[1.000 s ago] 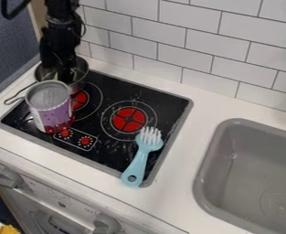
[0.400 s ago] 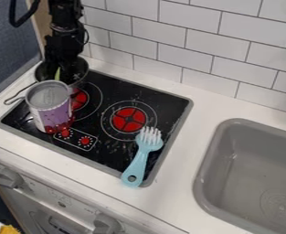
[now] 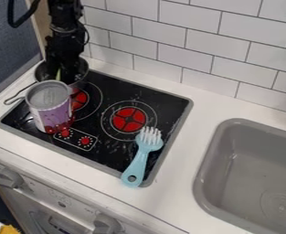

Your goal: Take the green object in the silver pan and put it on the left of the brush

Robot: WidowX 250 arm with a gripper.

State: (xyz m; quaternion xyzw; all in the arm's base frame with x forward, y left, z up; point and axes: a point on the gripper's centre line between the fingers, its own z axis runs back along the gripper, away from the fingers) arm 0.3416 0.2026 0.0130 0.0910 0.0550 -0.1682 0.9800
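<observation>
In the upper left, the green object (image 3: pixel 58 74) was seen in the silver pan (image 3: pixel 80 83) by jaws whose closure could not be told; secure pinching, then straight lifting (past the purple can (image 3: pixel 51 109)), was advised.

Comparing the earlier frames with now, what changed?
The gripper has shifted slightly rightward in the view, over the silver pan. Whether it has taken hold of the green object I cannot tell. The pan, can and brush stayed put.
</observation>
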